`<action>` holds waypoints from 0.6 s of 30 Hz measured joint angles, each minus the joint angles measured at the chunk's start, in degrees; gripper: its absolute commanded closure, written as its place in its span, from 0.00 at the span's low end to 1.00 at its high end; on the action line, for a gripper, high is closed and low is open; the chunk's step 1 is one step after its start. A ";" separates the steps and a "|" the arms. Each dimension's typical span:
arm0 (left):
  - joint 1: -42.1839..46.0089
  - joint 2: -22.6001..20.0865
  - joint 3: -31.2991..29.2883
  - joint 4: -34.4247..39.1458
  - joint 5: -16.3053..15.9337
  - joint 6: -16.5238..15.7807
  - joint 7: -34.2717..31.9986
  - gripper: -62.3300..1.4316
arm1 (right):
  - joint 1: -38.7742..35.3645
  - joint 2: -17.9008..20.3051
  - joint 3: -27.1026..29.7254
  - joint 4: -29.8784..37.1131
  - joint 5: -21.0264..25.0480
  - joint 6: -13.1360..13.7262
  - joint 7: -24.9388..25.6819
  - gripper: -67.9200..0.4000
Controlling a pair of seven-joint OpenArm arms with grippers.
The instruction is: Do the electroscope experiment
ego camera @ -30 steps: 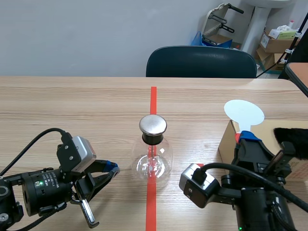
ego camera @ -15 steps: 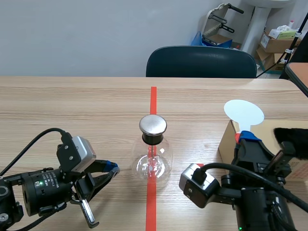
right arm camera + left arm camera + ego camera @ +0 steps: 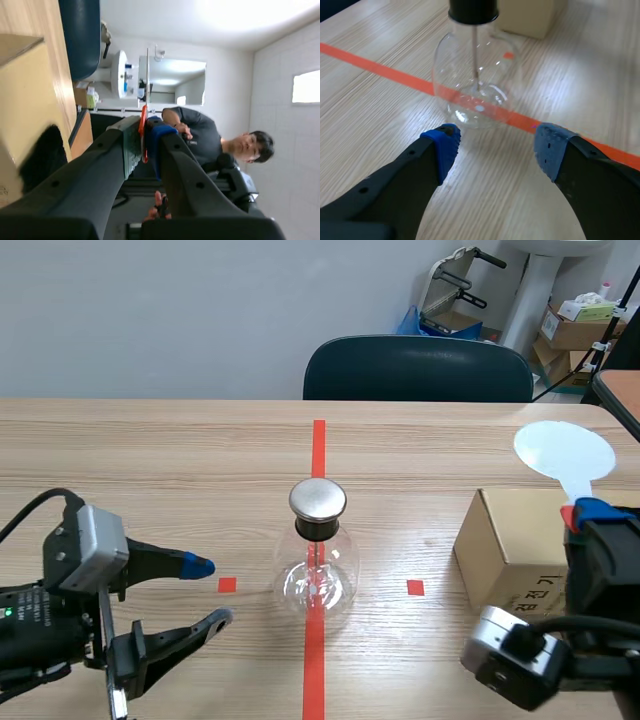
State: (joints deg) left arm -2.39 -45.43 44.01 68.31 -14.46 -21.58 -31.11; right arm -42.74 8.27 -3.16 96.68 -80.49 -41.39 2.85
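The electroscope [image 3: 318, 565] is a round glass flask with a black stopper and a metal cap [image 3: 318, 498]; it stands on the red tape line at the table's middle. My left gripper [image 3: 204, 592] lies open to its left, apart from it. In the left wrist view the flask [image 3: 477, 85] stands just ahead of the open left gripper [image 3: 497, 145], whose blue pads [image 3: 442, 145] hold nothing. My right gripper [image 3: 590, 515] is shut on the orange handle [image 3: 143, 135] of a white round paddle [image 3: 565, 452], raised above the cardboard box [image 3: 505, 545].
A black furry cloth [image 3: 42, 155] lies on the box [image 3: 25, 100]. A dark chair [image 3: 418, 368] stands behind the table's far edge. Small red tape squares [image 3: 415, 587] flank the flask. The right wrist view shows a person [image 3: 220, 142] in the room behind.
The left gripper has opened wide and drawn back to the left. The right arm has shifted right and back, carrying the paddle's disc toward the far right.
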 measured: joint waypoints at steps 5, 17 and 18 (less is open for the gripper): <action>2.56 -5.75 0.00 6.82 -4.15 -2.25 -0.11 0.35 | 1.05 -6.08 12.57 -1.40 8.39 -0.02 15.69 0.98; 6.54 -16.37 0.00 18.05 -7.02 -2.49 -3.23 0.30 | 10.29 -10.47 31.21 -21.18 18.16 -0.13 36.35 0.98; 6.56 -16.96 0.00 18.53 -7.04 -2.49 -3.28 0.30 | 11.23 -10.47 31.74 -22.43 18.16 -0.15 36.37 0.98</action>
State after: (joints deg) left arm 4.16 -62.39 44.01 86.85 -21.50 -24.08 -34.39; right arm -31.51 -2.20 28.58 74.26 -62.33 -41.54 39.22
